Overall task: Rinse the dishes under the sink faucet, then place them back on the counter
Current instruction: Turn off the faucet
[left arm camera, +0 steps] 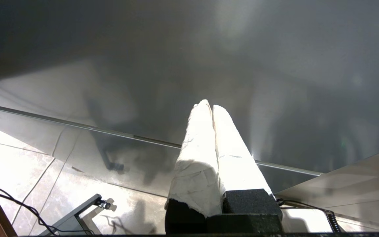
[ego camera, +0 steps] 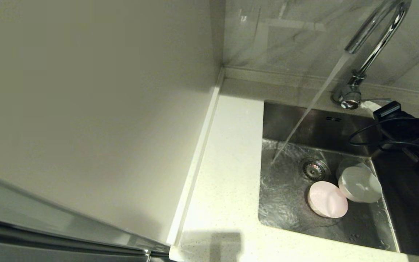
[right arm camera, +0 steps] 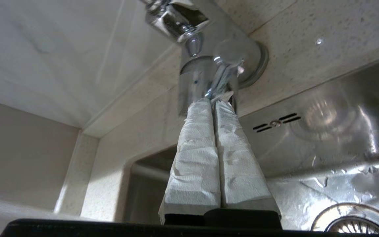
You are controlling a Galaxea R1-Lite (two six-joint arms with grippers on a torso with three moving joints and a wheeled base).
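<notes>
Water runs from the faucet into the sink. Pink bowl and whitish bowl stand upright near the drain, touching. Right gripper is closed, tips at the faucet lever, holding nothing. Left gripper is parked, closed, empty. The bowls look light, stiff and wet-slippery (pinch at the rim). No readable writing.
</notes>
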